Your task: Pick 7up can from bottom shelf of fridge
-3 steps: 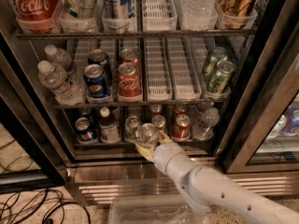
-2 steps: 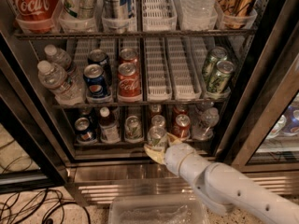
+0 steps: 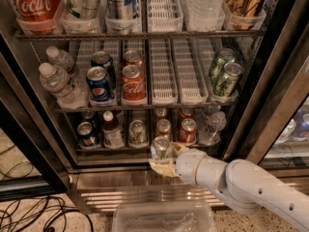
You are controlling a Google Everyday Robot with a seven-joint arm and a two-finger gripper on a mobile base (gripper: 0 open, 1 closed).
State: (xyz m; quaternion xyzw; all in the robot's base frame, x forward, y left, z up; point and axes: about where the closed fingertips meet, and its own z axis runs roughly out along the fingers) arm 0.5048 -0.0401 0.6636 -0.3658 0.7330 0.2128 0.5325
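Holding the 7up can [image 3: 161, 148] low in my end effector [image 3: 169, 159], closed on its base, just in front of the bottom shelf [image 3: 106, 152]. I judge this shallow grip risks the can tipping or slipping.

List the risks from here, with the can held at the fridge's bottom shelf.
1. The gripper seems to hold the 7up can low on its body, in front of the bottom shelf lip; it may tilt and slip out.
2. Red cola cans stand close behind; a sideways swing of the arm might knock them.
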